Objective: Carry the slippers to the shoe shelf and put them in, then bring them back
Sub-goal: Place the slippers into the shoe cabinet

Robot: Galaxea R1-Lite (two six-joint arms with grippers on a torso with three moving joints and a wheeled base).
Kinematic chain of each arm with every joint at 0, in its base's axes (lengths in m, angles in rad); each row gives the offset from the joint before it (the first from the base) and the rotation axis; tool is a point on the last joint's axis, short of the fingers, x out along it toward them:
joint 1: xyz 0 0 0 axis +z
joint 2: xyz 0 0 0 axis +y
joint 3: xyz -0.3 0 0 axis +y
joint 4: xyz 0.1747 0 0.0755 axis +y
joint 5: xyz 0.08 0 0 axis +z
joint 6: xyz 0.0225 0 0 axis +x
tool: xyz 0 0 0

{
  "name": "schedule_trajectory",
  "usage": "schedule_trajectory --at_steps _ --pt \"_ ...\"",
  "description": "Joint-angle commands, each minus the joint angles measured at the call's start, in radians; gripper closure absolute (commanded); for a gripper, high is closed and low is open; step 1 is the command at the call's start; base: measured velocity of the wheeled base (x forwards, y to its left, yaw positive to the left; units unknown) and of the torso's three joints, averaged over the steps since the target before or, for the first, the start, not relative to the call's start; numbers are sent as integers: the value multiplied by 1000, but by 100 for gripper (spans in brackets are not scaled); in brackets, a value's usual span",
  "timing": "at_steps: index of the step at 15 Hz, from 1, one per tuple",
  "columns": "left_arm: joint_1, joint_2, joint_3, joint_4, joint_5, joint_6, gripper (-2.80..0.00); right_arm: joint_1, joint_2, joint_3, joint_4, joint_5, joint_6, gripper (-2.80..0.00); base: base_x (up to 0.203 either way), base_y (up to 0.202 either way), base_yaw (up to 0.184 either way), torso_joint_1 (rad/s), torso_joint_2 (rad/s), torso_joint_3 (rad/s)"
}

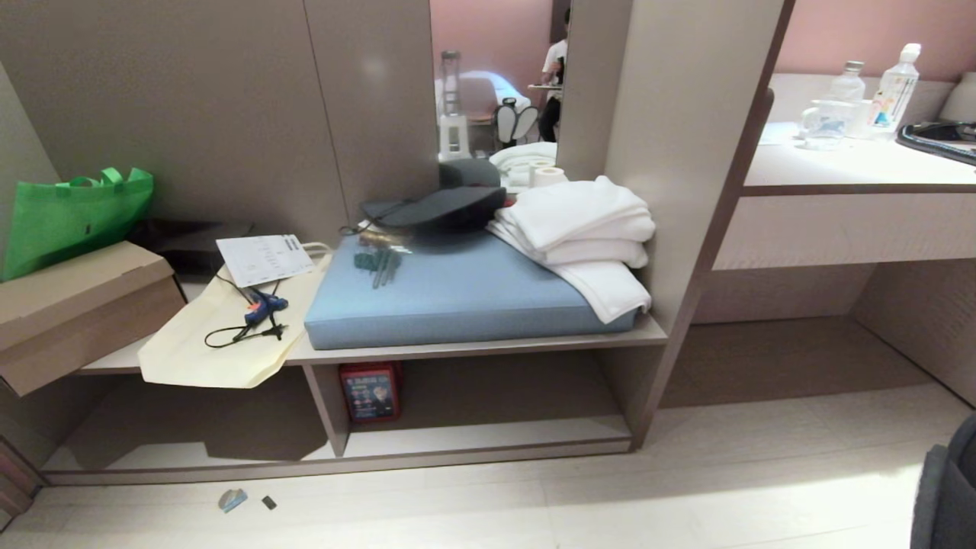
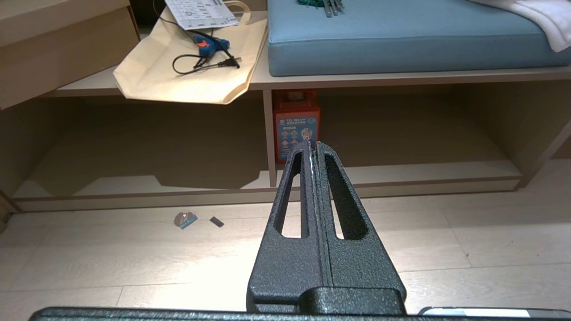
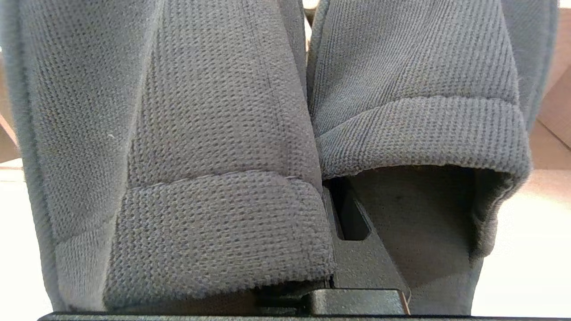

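Note:
Both dark grey slippers (image 3: pixel 214 133) fill the right wrist view, held side by side with their fabric bands toward the camera. My right gripper (image 3: pixel 322 187) is shut on them, and one black finger (image 3: pixel 357 263) shows between them. In the head view they appear as a dark grey shape (image 1: pixel 949 488) at the bottom right edge. The shoe shelf (image 1: pixel 488 442) is the low taupe unit straight ahead, with two compartments split by an upright divider (image 1: pixel 328 412). My left gripper (image 2: pixel 311 145) is shut and empty above the floor, pointing at the shoe shelf (image 2: pixel 401 171).
A red box (image 1: pixel 370 391) stands in the right compartment beside the divider. On top lie a blue cushion (image 1: pixel 465 297), white towels (image 1: pixel 587 229), a black hat (image 1: pixel 438 207), a cream bag (image 1: pixel 221 335) and a cardboard box (image 1: pixel 76 305). Two small scraps (image 1: pixel 232 499) lie on the floor.

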Motion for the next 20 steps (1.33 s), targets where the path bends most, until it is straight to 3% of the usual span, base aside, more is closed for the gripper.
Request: schedule_trajectory --at_steps 1,10,20 --pt "0 1 0 -1 0 -1 0 0 2 2 0 0 -1 0 0 0 0 0 0 0" --pt "1 1 0 -1 0 1 0 -1 2 2 0 0 -6 0 0 0 0 1 0 -14" --pt "0 1 0 -1 0 -1 0 0 2 2 0 0 -9 0 0 0 0 3 3 -194"
